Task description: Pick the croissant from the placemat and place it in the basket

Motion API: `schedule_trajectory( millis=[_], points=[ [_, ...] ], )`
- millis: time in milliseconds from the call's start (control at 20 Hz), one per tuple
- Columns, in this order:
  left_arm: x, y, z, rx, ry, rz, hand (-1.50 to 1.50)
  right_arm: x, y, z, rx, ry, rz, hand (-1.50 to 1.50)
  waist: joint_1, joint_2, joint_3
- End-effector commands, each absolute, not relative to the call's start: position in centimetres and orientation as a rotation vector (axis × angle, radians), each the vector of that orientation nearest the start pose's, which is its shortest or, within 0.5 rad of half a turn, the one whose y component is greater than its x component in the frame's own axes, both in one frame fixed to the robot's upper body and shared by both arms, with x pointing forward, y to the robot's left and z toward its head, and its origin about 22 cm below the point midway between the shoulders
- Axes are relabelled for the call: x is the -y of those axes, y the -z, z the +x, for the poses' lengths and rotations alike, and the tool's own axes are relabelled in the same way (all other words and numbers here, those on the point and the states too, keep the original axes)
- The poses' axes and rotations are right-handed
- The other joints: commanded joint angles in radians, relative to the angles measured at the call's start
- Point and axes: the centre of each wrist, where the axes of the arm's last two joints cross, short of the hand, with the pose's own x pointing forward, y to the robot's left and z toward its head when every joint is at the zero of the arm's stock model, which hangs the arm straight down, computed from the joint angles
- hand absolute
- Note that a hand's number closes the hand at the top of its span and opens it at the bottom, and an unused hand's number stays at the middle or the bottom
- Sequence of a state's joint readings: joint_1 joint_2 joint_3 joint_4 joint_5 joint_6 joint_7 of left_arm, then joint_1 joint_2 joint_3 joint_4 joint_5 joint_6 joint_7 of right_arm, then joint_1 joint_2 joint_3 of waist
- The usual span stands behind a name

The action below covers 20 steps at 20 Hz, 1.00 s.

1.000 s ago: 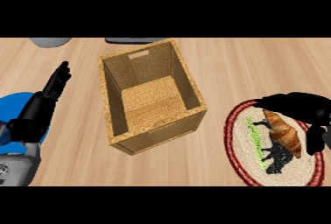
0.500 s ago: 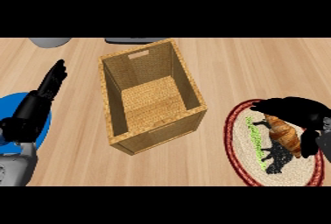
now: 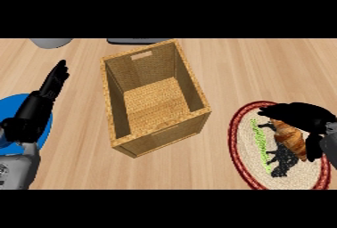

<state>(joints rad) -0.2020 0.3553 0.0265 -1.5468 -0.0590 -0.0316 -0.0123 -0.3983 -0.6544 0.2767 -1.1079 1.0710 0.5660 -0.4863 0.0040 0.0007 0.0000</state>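
Croissant (image 3: 293,139) sits on round placemat (image 3: 245,156) at bench's right side, w/ red-rimmed mat edge showing round it. Right hand (image 3: 304,115) is over it, fingers nearly straight past the pastry's far end, not yet closed round it, so part of it is hidden. Basket (image 3: 155,133), woven & open-topped, stands mid-bench, left of mat, apart from it, nothing visible inside. Left hand (image 3: 47,88) rests at left edge, fingers straight & pointing up, holding nothing, w/ blue plate (image 3: 45,129) partly under its forearm. Wooden bench (image 3: 250,67) carries all.
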Motion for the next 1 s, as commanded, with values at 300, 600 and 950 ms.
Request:
schedule_trajectory(
  millis=[300,600,950],
  points=[
    [-30.1,-8.3,28.4,1.732,0.368,0.282,0.00,33.8,-4.0,34.2,0.879,-1.813,-0.309,1.50,0.003,0.000,0.000],
    [-30.1,-6.6,27.8,1.721,0.377,0.294,0.00,33.6,-1.8,33.4,0.925,-1.922,-0.370,1.50,0.002,0.001,0.000],
    [-31.8,-6.5,27.3,1.652,0.309,0.384,0.00,36.5,1.0,30.5,0.655,-1.386,-0.675,1.50,-0.149,-0.044,-0.007]
  ],
)
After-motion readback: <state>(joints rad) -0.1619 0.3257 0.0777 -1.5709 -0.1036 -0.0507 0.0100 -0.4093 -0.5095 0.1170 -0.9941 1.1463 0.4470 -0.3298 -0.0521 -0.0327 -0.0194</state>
